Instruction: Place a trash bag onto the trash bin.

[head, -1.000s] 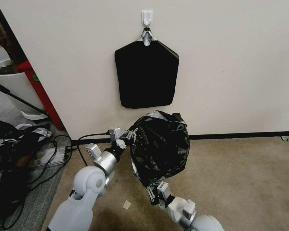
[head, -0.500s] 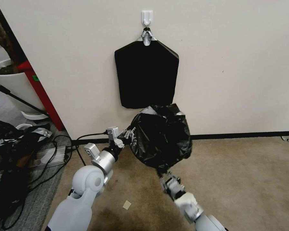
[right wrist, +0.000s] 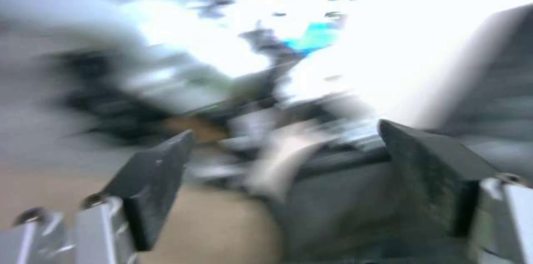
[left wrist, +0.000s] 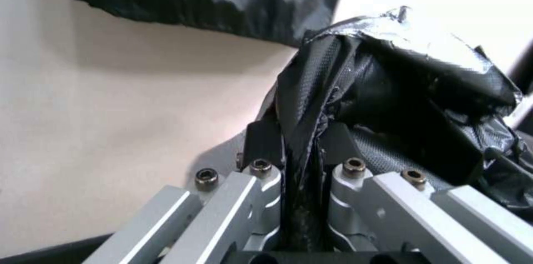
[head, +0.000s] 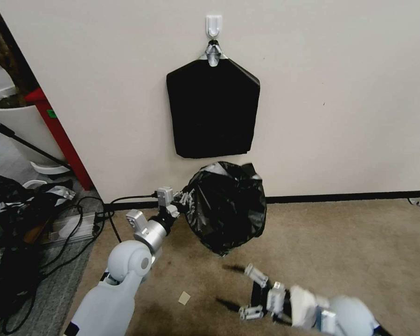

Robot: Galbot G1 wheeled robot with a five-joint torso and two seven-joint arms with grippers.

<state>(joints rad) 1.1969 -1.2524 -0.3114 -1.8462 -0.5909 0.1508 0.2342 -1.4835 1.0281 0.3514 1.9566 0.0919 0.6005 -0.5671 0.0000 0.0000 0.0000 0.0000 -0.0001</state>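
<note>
Here the trash bag (head: 228, 205) hangs in the air just in front of the wall, directly below the flat black pack (head: 213, 109) clipped to a hook, and it is held by one side alone. The left gripper (head: 184, 199) is clamped on a pinched fold at the bag's left edge; in the left wrist view the film (left wrist: 302, 164) runs straight down between the two closed pads. From that pinch the bag balloons out to the robot's right and sags to a point beneath. The right gripper (head: 252, 291) sits low over the carpet (head: 359, 252), below and slightly right of the bag's bottom tip, apart from the plastic, with its jaws spread wide and nothing between them. The free edge nearest those open jaws is judged to be the bag's lower right side, above and ahead of them.
</note>
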